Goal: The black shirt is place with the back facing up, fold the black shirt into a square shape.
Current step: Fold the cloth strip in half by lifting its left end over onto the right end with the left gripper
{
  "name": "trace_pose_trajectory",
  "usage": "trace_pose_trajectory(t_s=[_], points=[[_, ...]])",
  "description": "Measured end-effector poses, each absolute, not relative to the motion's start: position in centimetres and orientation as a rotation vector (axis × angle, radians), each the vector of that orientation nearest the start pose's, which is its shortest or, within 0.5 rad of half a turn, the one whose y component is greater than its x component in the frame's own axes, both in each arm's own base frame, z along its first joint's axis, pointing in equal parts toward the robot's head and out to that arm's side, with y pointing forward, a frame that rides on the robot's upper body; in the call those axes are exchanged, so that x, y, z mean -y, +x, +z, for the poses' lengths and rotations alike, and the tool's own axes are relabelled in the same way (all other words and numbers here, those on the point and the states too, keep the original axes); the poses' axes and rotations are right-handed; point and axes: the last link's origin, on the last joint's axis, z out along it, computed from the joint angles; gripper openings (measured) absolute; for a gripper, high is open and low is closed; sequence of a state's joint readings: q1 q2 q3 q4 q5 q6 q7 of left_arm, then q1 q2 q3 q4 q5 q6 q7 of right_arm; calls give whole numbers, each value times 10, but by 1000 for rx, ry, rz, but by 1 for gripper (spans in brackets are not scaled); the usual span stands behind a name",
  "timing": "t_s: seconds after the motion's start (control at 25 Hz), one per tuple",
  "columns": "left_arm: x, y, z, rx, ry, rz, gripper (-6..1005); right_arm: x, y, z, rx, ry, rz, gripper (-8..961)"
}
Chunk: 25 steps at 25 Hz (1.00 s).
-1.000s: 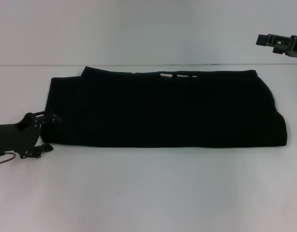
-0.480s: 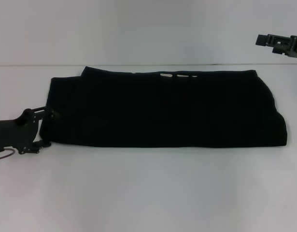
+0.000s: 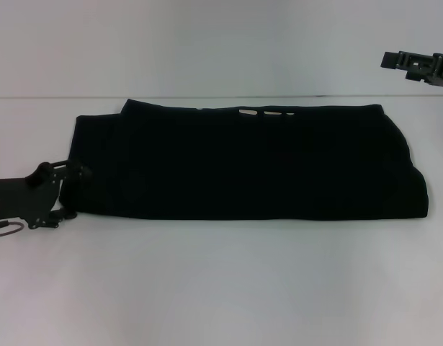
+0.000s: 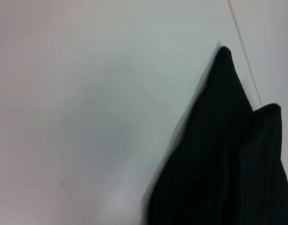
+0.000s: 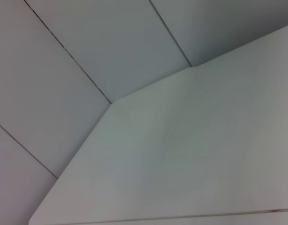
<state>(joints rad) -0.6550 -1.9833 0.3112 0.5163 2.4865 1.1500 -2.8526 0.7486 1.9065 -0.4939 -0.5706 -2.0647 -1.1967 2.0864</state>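
Note:
The black shirt (image 3: 250, 162) lies folded into a long wide band across the white table, with bits of whitish print (image 3: 264, 112) peeking out at its far edge. My left gripper (image 3: 72, 192) is low at the shirt's left end, open, one finger by the edge's middle and the other near the front left corner. No fabric is lifted. The left wrist view shows two pointed black shirt (image 4: 228, 164) corners on the table. My right gripper (image 3: 391, 60) hangs raised at the far right, away from the shirt.
The white table (image 3: 221, 288) stretches bare in front of the shirt, and a seam in it runs just behind the shirt. The right wrist view shows only the table corner (image 5: 181, 154) and pale floor panels beyond.
My left gripper has drifted slightly left and back along the shirt's left end. The shirt and right arm have not moved.

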Motion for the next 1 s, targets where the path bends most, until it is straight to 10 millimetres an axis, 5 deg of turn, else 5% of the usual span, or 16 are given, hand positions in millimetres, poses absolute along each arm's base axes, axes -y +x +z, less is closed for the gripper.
trace_pose_trajectory(t_s=[1.0], points=[[-383,-331,32,-2892,1911,690,887,-440,260,94,-1350,-2089,790,876]])
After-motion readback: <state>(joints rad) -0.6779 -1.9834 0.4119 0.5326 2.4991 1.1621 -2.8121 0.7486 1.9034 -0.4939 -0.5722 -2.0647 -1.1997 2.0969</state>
